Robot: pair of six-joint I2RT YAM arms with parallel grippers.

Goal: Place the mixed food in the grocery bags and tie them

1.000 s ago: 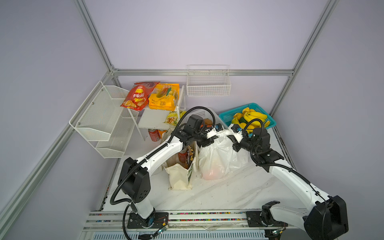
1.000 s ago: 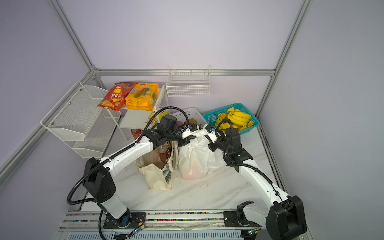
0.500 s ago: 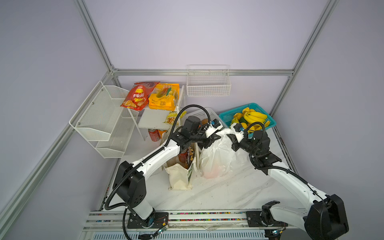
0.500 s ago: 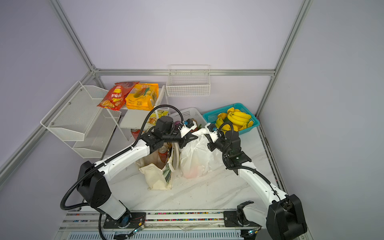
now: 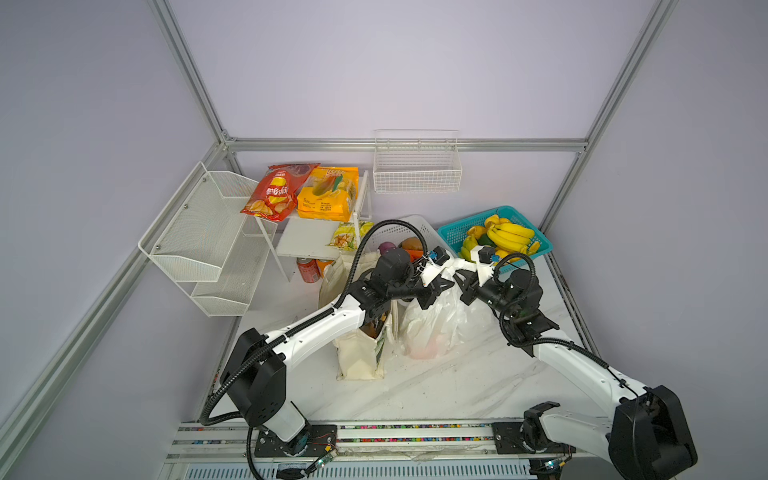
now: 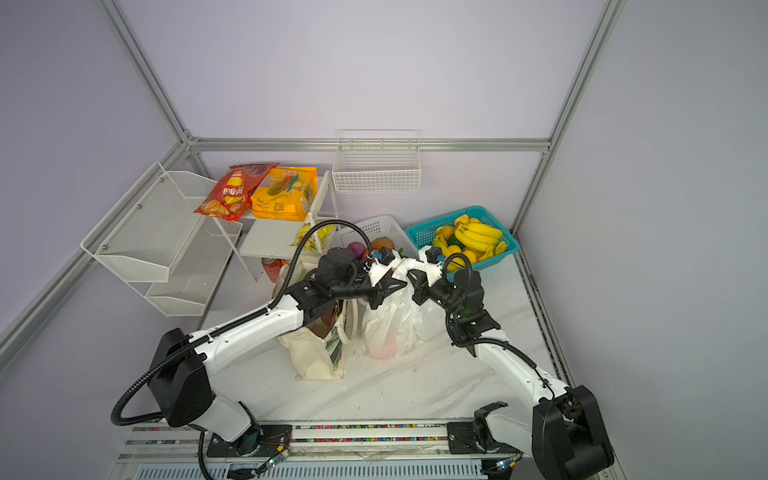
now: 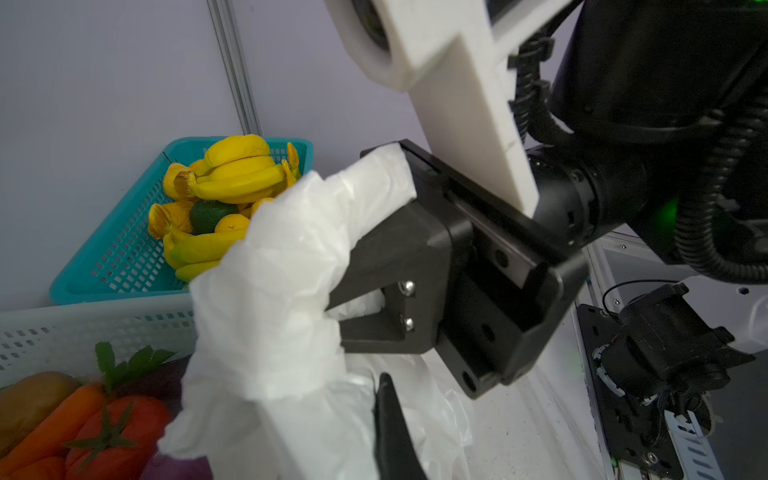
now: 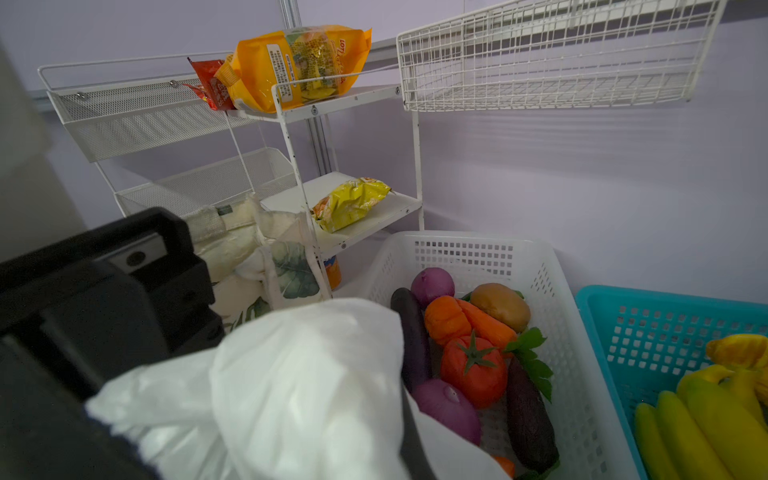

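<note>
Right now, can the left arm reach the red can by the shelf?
Probably not: the left hand is shut on the plastic bag, and the canvas tote stands between it and the red can.

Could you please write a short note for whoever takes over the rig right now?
Left gripper: shut on the gathered handles of the white plastic bag.
Right gripper: shut on the same handles, meeting the left just above the bag.
The bag stands on the table; something orange-red shows through near its bottom. The canvas tote stands beside it, open, with a brownish item inside.
Done: food appears bagged.
Left: finish the plastic bag's knot (none visible yet), then tie the tote's handles.
</note>
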